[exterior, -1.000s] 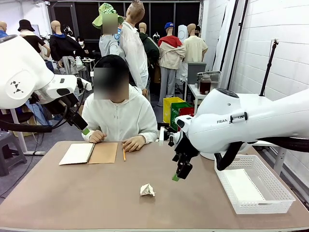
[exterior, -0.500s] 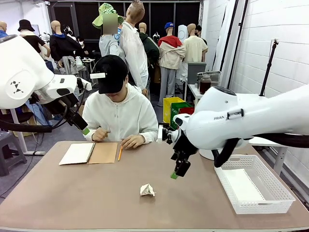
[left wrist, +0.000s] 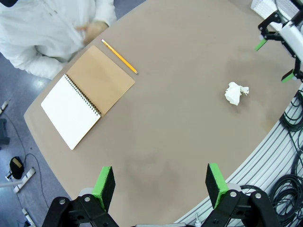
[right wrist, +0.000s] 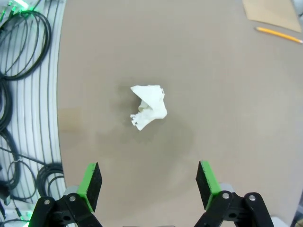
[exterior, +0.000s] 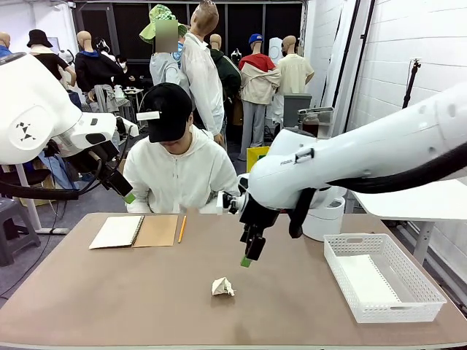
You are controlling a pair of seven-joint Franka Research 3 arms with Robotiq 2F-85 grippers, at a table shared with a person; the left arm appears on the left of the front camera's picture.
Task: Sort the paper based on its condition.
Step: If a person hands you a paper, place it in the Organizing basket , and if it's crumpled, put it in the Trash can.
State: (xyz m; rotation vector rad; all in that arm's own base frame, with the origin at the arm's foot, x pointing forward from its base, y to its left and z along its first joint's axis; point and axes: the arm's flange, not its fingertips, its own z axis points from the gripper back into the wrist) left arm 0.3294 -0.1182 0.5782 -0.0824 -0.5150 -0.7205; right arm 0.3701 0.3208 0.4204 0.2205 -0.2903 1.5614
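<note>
Right fingers (exterior: 248,259) shifted left above paper (exterior: 222,286).

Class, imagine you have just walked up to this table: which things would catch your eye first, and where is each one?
First, the crumpled paper, a white ball alone on the brown table near the robot's side. Just above and beside it hangs the right gripper, jaws open, reaching in from the right. At the far right stands a white basket, and before the seated person lie an open notebook and a pencil.
</note>
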